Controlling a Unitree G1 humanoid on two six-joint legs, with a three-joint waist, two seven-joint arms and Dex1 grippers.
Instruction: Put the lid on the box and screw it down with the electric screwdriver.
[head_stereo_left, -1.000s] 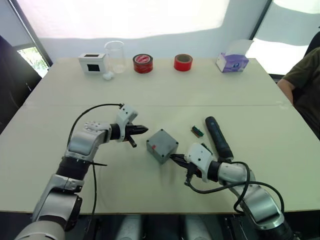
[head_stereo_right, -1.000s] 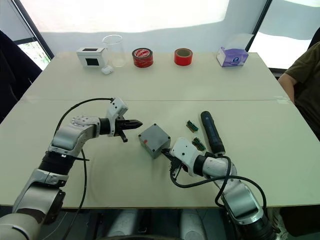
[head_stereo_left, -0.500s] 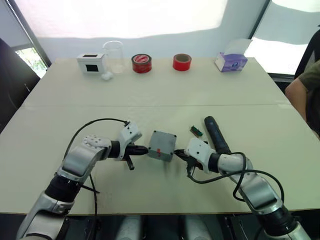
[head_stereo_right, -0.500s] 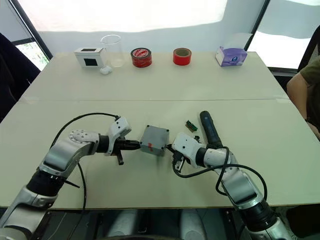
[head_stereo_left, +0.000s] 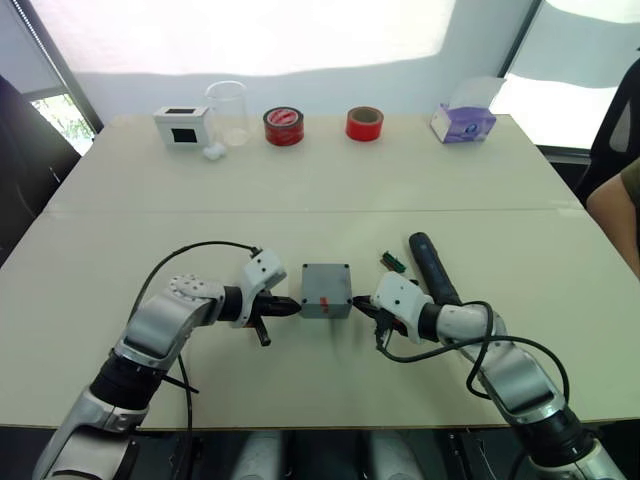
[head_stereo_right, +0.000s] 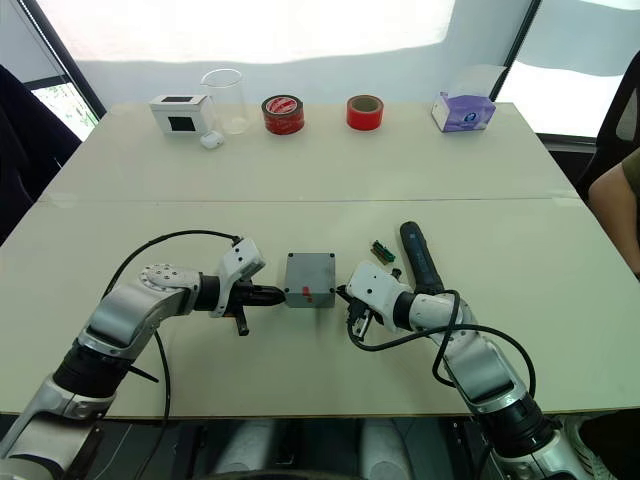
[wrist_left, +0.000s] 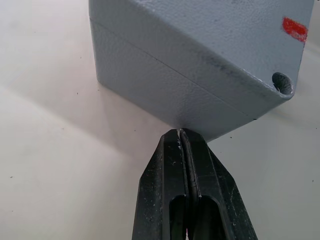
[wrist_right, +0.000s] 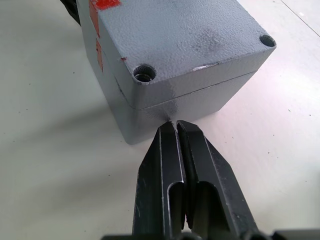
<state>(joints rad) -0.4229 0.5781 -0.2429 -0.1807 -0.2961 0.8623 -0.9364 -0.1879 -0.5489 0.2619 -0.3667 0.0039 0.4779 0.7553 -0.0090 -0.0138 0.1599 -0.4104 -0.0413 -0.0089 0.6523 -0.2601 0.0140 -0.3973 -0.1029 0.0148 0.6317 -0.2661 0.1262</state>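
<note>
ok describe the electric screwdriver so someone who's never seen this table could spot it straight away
Start at the wide beige table, then find the small square grey metal box near its front edge. On the robot's right of that box, behind the right arm, lies the long black pen-shaped electric screwdriver. It is far longer and darker than the small green pieces beside it.

left arm: silver-grey rounded metal shells, a ring of small holes on the elbow disc, lower left of the frame
right arm: same silver-grey shells, white wrist block, lower right
cables: black, looping loose over each forearm
left end effector (head_stereo_left: 287, 307): two black tapered fingers
right end effector (head_stereo_left: 361, 306): same black, tapered fingers (wrist_right: 162, 165)
</note>
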